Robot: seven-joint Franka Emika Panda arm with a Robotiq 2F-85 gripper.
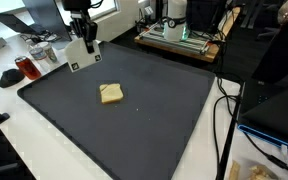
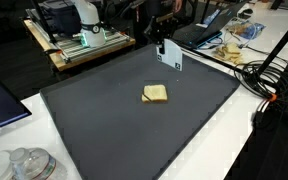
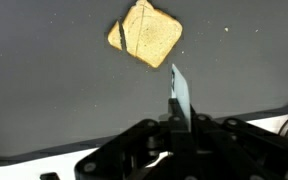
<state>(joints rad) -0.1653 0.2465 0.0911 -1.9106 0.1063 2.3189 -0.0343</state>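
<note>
Black hand [image 1: 82, 60] shut, downward, at mat [image 1: 134, 125] edge

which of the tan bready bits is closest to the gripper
The single bread slice lying flat on the dark mat. The other tan pieces are heaped off the mat, farther from the gripper, which pinches a white card.

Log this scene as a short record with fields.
gripper: shut on card
card: white, flat, hangs down from the jaws; edge-on in wrist view
bread: lies flat mid-mat, apart from card
mat: dark, bears only the bread
contact card to mat: cannot tell
</note>
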